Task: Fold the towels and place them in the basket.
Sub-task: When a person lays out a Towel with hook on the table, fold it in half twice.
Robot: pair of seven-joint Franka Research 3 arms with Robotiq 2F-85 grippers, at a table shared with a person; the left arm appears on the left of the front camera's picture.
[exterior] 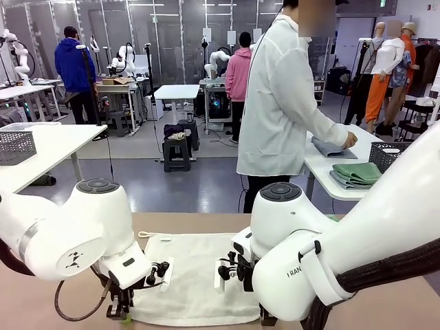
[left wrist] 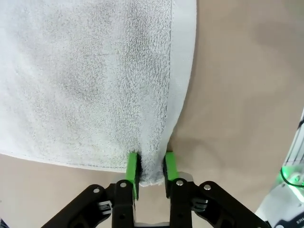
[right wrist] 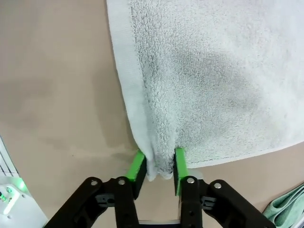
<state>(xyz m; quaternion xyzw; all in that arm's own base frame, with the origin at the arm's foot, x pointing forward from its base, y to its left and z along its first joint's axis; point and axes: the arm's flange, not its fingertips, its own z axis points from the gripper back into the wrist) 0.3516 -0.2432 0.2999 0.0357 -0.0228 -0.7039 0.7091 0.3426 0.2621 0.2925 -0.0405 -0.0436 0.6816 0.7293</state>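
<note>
While the white towel (exterior: 196,275) lies flat on the table (exterior: 41,299), my left gripper (left wrist: 151,164) pinches one near corner and my right gripper (right wrist: 159,162) pinches the other; the green towel (right wrist: 285,209) lies nearby.

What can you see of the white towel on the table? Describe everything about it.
The white towel is cream terry with a flat woven hem and a small loop at a far corner. It lies spread flat on the tan table. The left gripper and right gripper each pinch a near corner, bunching the cloth there.
</note>
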